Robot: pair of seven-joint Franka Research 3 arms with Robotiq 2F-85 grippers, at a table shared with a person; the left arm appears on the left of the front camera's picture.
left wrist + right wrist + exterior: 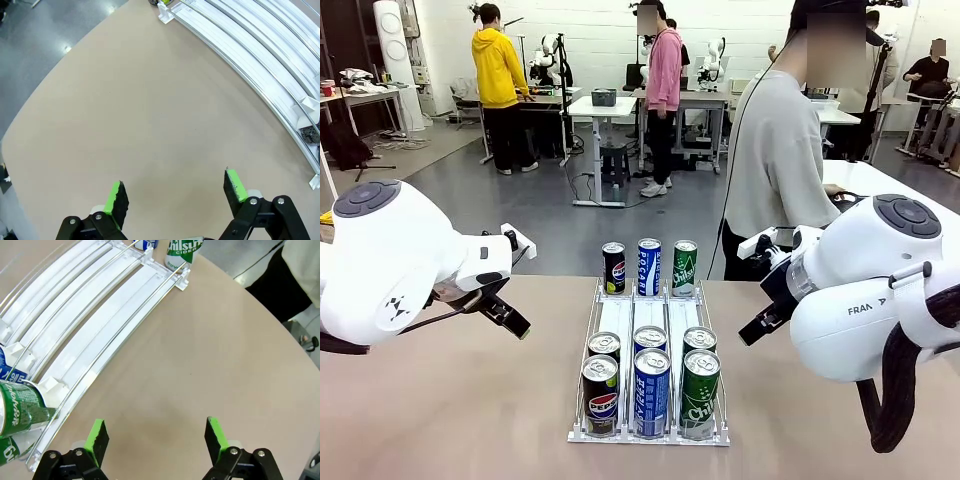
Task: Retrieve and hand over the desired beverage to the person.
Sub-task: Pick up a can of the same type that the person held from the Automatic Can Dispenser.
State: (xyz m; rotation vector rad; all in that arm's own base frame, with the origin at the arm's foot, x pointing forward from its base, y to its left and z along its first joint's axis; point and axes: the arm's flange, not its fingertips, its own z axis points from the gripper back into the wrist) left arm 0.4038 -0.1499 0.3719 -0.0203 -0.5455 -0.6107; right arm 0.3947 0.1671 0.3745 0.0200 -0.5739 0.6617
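The left gripper (pixel 176 189) had its two green fingers wide apart. Nothing was between them, and it hung over bare table (pixel 150 100). The right gripper (pixel 156 432) was the same, fingers apart and holding nothing, just beside the white rack (pixel 90 325).

All the drinks sat in that rack in the middle of the table. There were black cans (pixel 601 395), blue cans (pixel 651 392) and green cans (pixel 699 393), two of each at the near end and one of each at the far end. The person (pixel 780 150) stood at the far side, nearer the right arm. I could not tell which drink the person wanted.

So I thought the wrong can might get picked. The near cans stood tight together, and a finger going down beside one could knock the next one. A finger could also catch on the thin rails. If both arms went to the middle, they might bump.

There was lots of bare table on both sides of the rack. The round table edge was near the left gripper, with grey floor (pixel 40 40) past it. A can dropped there could roll off.
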